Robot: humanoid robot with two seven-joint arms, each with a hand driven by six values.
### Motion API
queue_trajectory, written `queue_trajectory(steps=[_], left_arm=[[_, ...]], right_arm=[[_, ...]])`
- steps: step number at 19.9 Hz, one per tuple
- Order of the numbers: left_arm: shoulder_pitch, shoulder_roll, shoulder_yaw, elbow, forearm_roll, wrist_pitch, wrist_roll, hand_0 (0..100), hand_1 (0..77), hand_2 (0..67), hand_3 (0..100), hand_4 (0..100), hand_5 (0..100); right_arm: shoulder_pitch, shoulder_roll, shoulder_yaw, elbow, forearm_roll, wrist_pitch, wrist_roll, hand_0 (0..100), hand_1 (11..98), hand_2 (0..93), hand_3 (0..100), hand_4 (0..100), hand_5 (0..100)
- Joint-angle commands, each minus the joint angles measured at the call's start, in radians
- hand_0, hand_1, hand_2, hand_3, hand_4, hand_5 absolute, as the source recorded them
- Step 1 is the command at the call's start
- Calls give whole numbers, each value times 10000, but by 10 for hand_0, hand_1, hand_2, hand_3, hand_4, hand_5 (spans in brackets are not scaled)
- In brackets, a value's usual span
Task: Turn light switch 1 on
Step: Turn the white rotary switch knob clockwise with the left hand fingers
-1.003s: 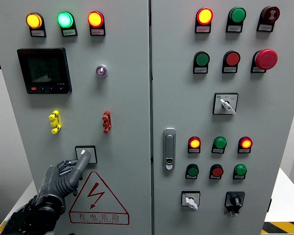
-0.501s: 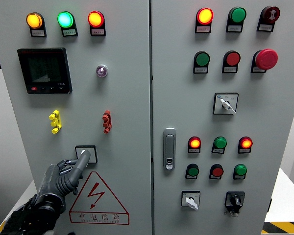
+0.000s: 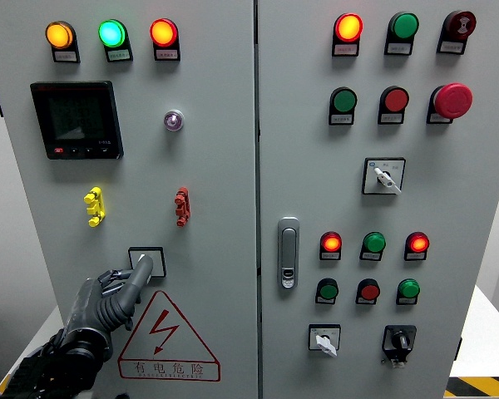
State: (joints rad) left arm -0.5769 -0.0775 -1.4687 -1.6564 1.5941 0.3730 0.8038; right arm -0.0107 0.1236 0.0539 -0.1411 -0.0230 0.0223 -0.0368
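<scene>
Cabinet panel (image 3: 208, 183) is filling the head view, grey and upright. The left hand (image 3: 108, 299) is reaching up from the lower left, its other fingers curled in while one extended finger (image 3: 141, 270) is touching the light switch (image 3: 146, 261) — a small square-framed rotary knob lying right at that fingertip, above and to the right of the palm. Just right of the hand and below the fingertip, a red triangular warning label (image 3: 166, 337) is showing. Higher above the hand, a yellow clip (image 3: 93, 206) and a red clip (image 3: 181, 206) are sitting on the panel, with a dark display (image 3: 76, 120) farther up — all well apart from the hand.
</scene>
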Motion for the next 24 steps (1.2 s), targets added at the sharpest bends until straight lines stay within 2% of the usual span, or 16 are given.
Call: queue_trajectory(steps=[1, 9, 18, 22, 23, 24], left_arm=[[-14, 8, 7, 43, -3, -2, 0, 296, 500, 461, 917, 1000, 1000], [-45, 8, 7, 58, -3, -2, 0, 379, 491, 462, 920, 1000, 1000], [-76, 8, 7, 58, -3, -2, 15, 466, 471, 462, 922, 1000, 1000], [-91, 8, 23, 73, -3, -2, 15, 511, 470, 462, 923, 1000, 1000], [-91, 8, 23, 73, -3, -2, 46, 523, 469, 462, 923, 1000, 1000], [-76, 8, 23, 73, -3, -2, 122, 540, 470, 462, 923, 1000, 1000]], right_arm=[[0, 7, -2, 0, 0, -8, 0, 0, 194, 0, 197, 194, 105], [0, -9, 13, 0, 0, -8, 0, 0, 197, 0, 197, 194, 105], [0, 7, -2, 0, 0, 7, 0, 0, 197, 0, 197, 194, 105], [0, -8, 13, 0, 0, -8, 0, 0, 198, 0, 197, 194, 105], [0, 7, -2, 0, 0, 7, 0, 0, 197, 0, 197, 194, 105], [0, -8, -2, 0, 0, 7, 0, 0, 190, 0, 197, 194, 105]])
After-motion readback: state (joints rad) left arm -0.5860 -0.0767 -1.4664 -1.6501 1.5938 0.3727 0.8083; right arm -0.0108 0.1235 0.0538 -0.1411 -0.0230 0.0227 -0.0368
